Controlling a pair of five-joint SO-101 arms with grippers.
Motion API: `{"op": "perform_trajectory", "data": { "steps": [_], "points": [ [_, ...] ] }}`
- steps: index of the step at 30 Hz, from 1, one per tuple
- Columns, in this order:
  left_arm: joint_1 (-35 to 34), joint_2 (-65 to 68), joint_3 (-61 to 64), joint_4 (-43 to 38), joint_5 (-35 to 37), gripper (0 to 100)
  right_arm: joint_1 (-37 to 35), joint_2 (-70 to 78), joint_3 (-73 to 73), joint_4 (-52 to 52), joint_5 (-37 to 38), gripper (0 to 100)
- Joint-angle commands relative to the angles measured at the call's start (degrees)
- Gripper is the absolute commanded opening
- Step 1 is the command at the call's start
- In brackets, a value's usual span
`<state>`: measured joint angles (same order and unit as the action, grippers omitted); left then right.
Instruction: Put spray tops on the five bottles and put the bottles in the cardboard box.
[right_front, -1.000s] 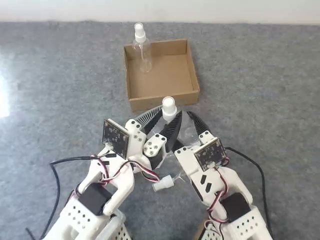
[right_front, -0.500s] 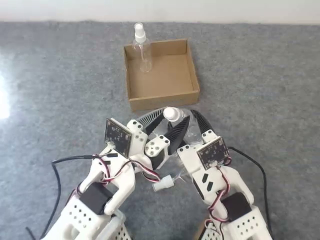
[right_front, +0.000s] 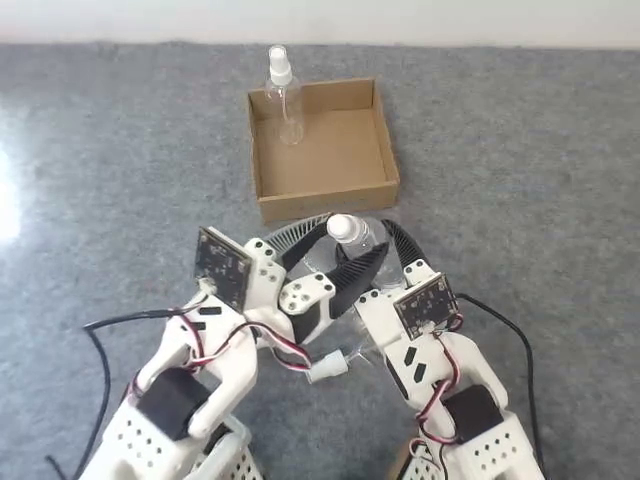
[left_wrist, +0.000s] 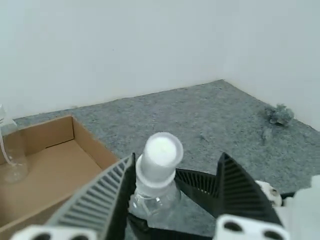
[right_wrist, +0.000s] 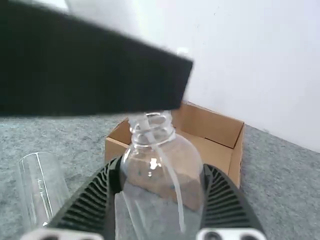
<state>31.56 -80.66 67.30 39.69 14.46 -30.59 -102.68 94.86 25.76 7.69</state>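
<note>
A clear bottle (right_front: 362, 250) stands upright just in front of the cardboard box (right_front: 322, 190), and my right gripper (right_front: 366, 264) is shut on its body (right_wrist: 161, 175). A white spray top (right_front: 343, 228) sits on its neck, with its tube hanging inside the bottle. My left gripper (left_wrist: 177, 158) is open around this spray top (left_wrist: 159, 156): one finger touches it and the other stands apart from it. Another capped bottle (right_front: 284, 95) stands in the box's far left corner.
A loose white spray top (right_front: 328, 368) lies on the grey carpet between the two arms. A second clear bottle (right_wrist: 41, 187) without a top is beside the held one. The box (right_wrist: 212, 131) is otherwise open inside.
The spray top has come down onto the held bottle's neck. My left gripper has opened off it, and the left arm has shifted slightly left. The right arm has hardly moved.
</note>
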Motion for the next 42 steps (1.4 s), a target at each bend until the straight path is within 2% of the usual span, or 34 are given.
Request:
{"op": "perform_trajectory", "data": {
  "steps": [1,10,18,22,28,33,42],
  "points": [
    [-2.64,0.26,-5.49,2.02,2.37,26,0.57,-1.45,-3.08,-0.92,0.35,6.9],
    [-7.3,0.62,-6.73,1.32,3.87,23,0.57,-1.45,-3.08,-0.92,0.35,6.9],
    [-7.47,0.7,-2.77,-4.13,3.6,16,0.22,-1.45,-3.08,-0.84,0.35,6.9],
    [-7.47,0.7,-0.31,-7.91,0.88,14,0.13,-1.45,-3.08,-0.84,0.35,6.9],
    [-7.03,0.7,3.12,-12.92,0.53,13,0.04,-1.45,-3.08,-0.84,0.35,6.9],
    [-7.03,0.79,3.38,-13.27,0.35,13,0.04,-1.45,-3.08,-0.84,0.35,6.9],
    [-7.12,0.79,3.38,-13.36,0.35,13,-4.53,-1.45,-3.16,-0.22,0.44,6.9]
  ]
}}
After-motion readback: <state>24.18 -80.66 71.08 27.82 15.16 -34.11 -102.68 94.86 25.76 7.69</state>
